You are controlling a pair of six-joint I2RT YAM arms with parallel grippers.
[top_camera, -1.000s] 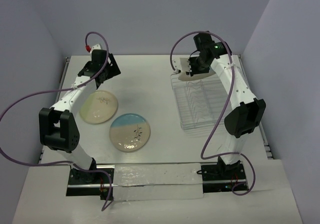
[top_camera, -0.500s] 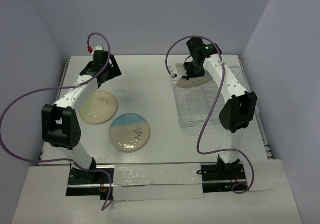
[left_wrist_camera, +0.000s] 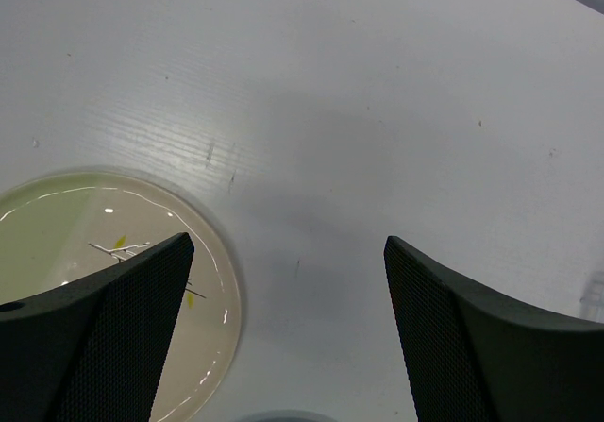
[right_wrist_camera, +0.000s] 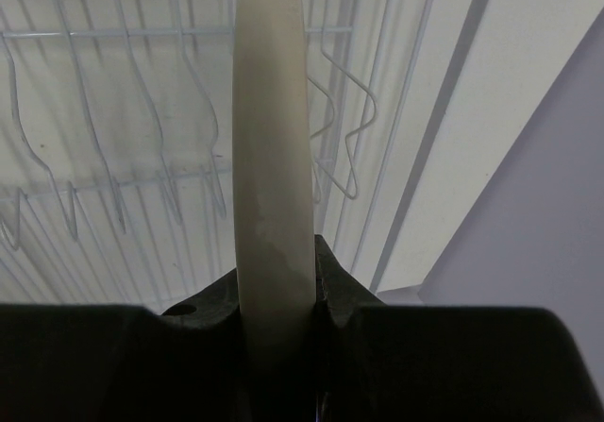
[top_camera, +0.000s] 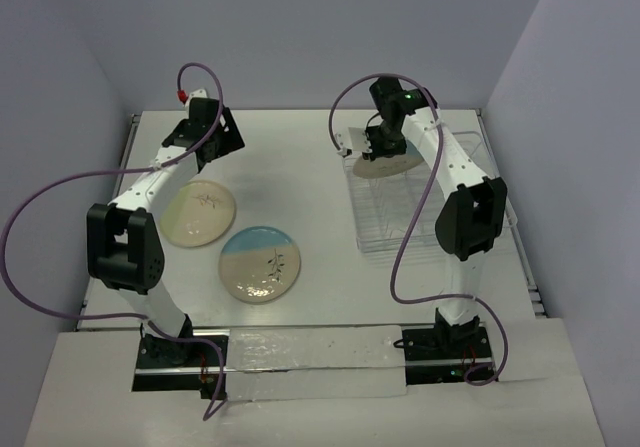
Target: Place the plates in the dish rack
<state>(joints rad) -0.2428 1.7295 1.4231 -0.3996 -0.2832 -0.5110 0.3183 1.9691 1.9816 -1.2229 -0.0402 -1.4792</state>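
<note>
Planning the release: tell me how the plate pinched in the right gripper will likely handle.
The plate looks rigid: its rim stands straight out of the right gripper without sagging. Its smooth glaze is probably slippery, so the edge pinch could slide. Being round and on edge, it may roll or tip unless the dish rack wires catch it.

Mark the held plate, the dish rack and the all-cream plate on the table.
held plate (right_wrist_camera: pixel 272 148), right wrist view, its edge-on rim.
dish rack (top_camera: pixel 385 225), top external view, near wire floor.
all-cream plate (top_camera: pixel 198 213), top external view, its centre.
</note>
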